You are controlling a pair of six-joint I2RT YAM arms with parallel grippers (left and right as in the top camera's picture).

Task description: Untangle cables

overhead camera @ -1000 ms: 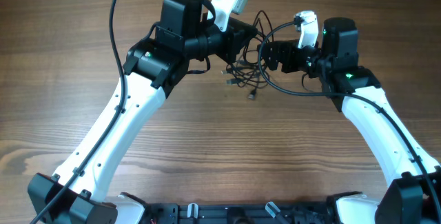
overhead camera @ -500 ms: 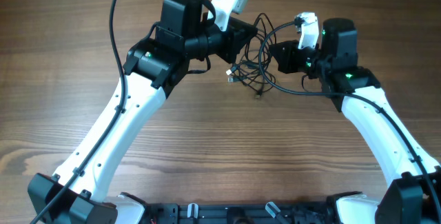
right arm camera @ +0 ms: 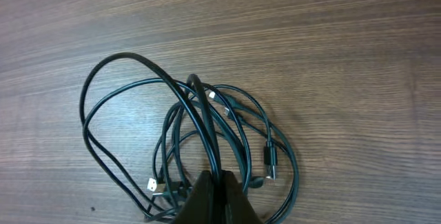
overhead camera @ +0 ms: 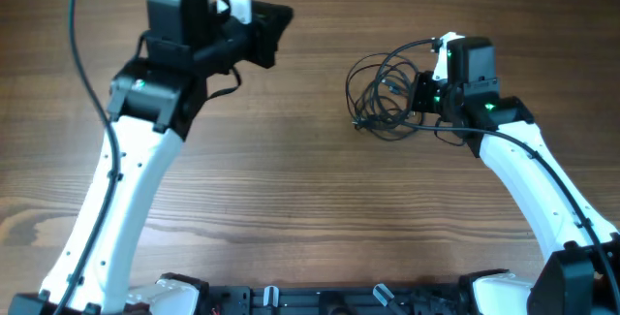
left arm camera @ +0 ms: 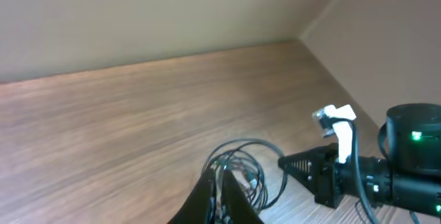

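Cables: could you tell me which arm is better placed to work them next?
Right. The right gripper is shut on the cables, whereas the left gripper sits well away, shut and empty.

Tangled bundle of thin black cables [overhead camera: 386, 105] on the wooden counter [overhead camera: 291, 179].
Several loose loops overlap in one bunch, with one large loop swinging out wide. Small plug ends [right arm camera: 151, 182], silvery and dark, show inside the knot. A strand at the bundle's edge is pinched in the closed right tool [right arm camera: 215, 179].
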